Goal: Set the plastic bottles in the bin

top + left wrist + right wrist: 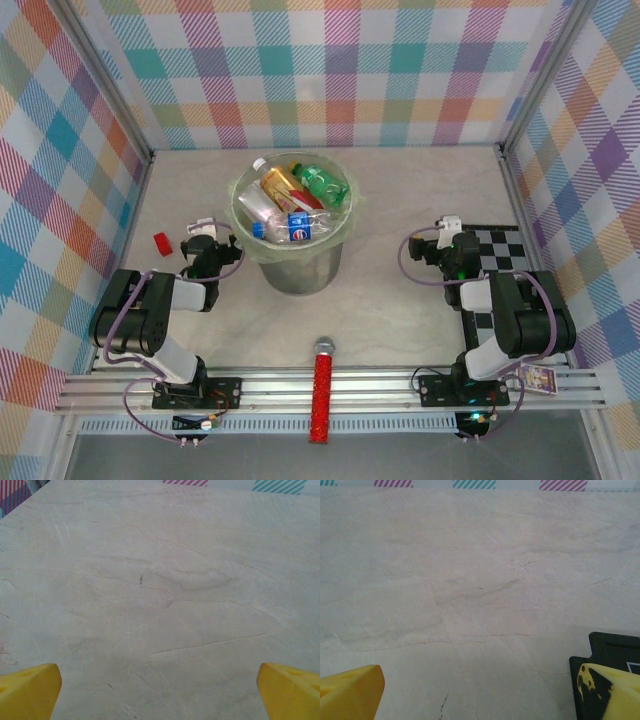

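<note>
The bin (296, 268), a round grey metal bucket lined with a pale green bag, stands mid-table. Several plastic bottles lie inside it: a green one (322, 184), an amber one with an orange label (283, 185), a clear one with a blue label (296, 229) and another clear one (255, 201). My left gripper (203, 236) hangs low over the table just left of the bin, folded back. Its yellow fingertips (30, 692) stand wide apart over bare table, so the left gripper (160, 692) is open. My right gripper (447, 233) sits right of the bin, and the right gripper (480, 692) is open and holds nothing.
A small red block (162, 243) lies left of the left gripper. A red glittery stick with a grey top (322, 392) lies at the near edge between the arm bases. A black-and-white checkered board (500, 250) sits by the right arm, its corner (612, 647) beside the right finger.
</note>
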